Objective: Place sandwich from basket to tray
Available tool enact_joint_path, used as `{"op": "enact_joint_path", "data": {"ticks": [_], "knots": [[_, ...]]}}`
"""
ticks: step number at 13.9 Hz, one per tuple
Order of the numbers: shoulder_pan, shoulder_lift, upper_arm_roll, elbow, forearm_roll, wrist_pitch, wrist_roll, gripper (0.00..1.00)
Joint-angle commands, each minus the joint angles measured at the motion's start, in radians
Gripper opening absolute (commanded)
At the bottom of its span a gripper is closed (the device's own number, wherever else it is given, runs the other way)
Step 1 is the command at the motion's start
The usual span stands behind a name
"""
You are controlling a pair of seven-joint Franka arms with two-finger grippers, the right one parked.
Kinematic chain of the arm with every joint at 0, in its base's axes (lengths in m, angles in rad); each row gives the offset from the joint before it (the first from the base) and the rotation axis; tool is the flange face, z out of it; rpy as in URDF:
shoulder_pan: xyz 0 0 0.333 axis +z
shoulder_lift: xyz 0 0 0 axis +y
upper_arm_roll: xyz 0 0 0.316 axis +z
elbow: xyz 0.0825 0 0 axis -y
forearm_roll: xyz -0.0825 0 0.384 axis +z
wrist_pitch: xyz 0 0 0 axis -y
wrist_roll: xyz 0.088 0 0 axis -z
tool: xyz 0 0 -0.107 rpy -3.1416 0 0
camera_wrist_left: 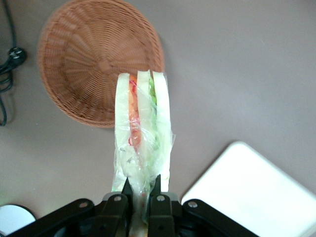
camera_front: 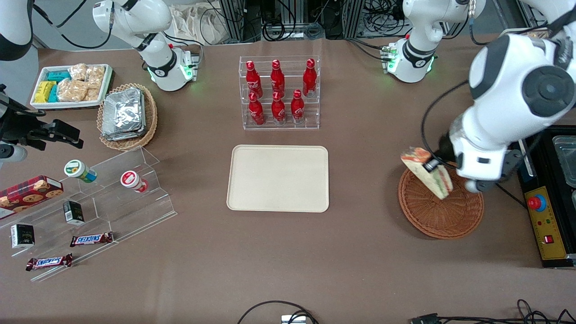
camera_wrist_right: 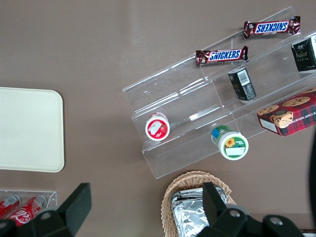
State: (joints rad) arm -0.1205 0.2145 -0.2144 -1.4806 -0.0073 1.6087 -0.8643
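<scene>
My left gripper point(camera_front: 433, 165) is shut on the sandwich point(camera_front: 427, 172), a plastic-wrapped wedge of pale bread with orange and green filling, and holds it up above the basket point(camera_front: 443, 211), over the basket's edge nearest the tray. In the left wrist view the fingertips point(camera_wrist_left: 127, 188) pinch the sandwich point(camera_wrist_left: 142, 131) around its middle, with the empty round reddish-brown wicker basket point(camera_wrist_left: 94, 59) below. The flat cream-beige tray point(camera_front: 278, 177) lies empty at the table's middle; a corner of it shows in the left wrist view point(camera_wrist_left: 256, 192).
A clear rack of red bottles point(camera_front: 280, 92) stands farther from the front camera than the tray. A black control box point(camera_front: 546, 204) lies beside the basket at the working arm's end. A pale basket of foil packets point(camera_front: 127, 114) and a clear stepped snack shelf point(camera_front: 90, 211) lie toward the parked arm's end.
</scene>
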Motion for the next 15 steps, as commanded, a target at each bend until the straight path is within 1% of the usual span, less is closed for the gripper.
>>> {"op": "enact_joint_path", "data": {"ticks": [1, 3, 4, 6, 9, 11, 12, 15], "knots": [[-0.010, 0.037, -0.135, 0.039, 0.052, -0.012, 0.053, 0.00], [-0.010, 0.090, -0.268, 0.031, 0.127, 0.005, 0.045, 0.00], [-0.013, 0.121, -0.302, 0.028, 0.148, 0.026, 0.047, 0.00], [-0.077, 0.187, -0.313, 0.028, 0.173, 0.071, 0.048, 0.00], [-0.171, 0.322, -0.313, 0.026, 0.295, 0.219, -0.004, 0.02], [-0.195, 0.402, -0.312, 0.023, 0.351, 0.304, -0.028, 0.03], [-0.200, 0.434, -0.312, 0.022, 0.360, 0.324, -0.028, 0.03], [-0.220, 0.502, -0.310, 0.022, 0.423, 0.370, -0.036, 0.09]]}}
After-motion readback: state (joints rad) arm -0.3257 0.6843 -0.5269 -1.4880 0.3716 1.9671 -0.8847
